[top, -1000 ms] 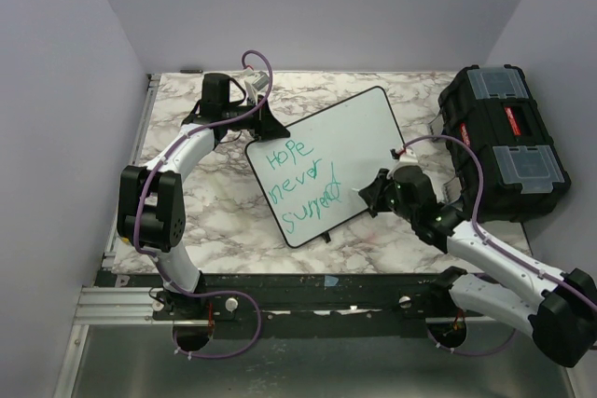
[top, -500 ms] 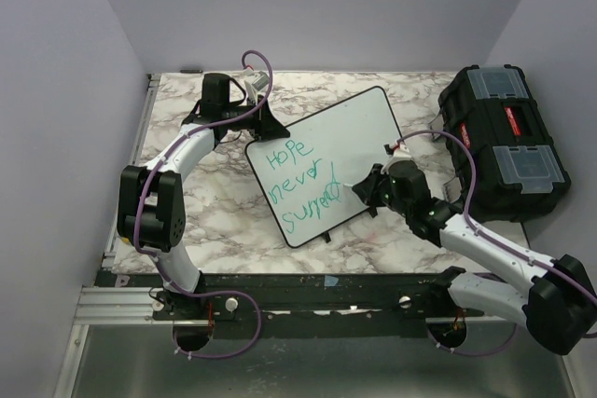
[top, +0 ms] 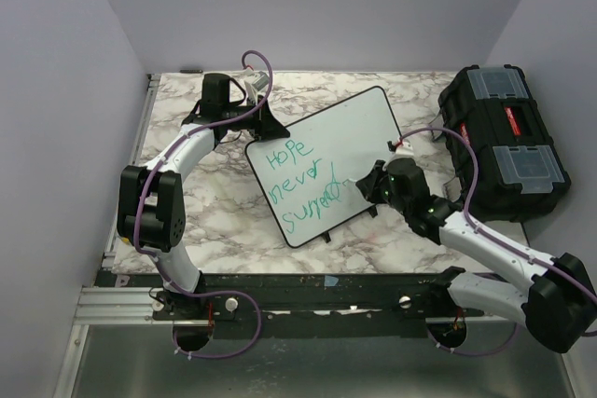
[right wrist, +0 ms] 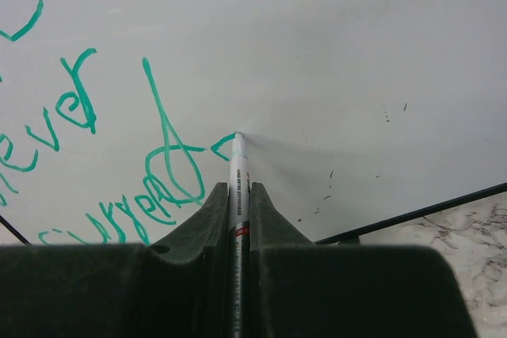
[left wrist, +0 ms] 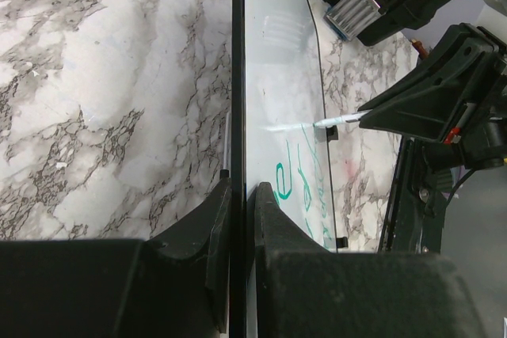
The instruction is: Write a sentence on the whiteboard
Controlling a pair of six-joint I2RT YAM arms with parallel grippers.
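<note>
Right wrist view, bottom centre: right gripper (right wrist: 239, 195), fingers pinching a slim white marker (right wrist: 238, 170) between them. The marker tip is touching the whiteboard (right wrist: 333, 45) just right of the last looped letter of the sentence (right wrist: 166, 144), whose green-teal words are running toward the left edge of the frame.

Left wrist view, bottom: left gripper (left wrist: 240, 205), fingers clamping the whiteboard's black-framed edge. A marbled surface (left wrist: 95, 77) is filling the left of the frame.

Top external view: the whiteboard is lying skewed at centre frame, with the sentence occupying its lower left part in three stacked lines. A black toolbox (top: 504, 142) is sitting at the right, apart from the whiteboard.
</note>
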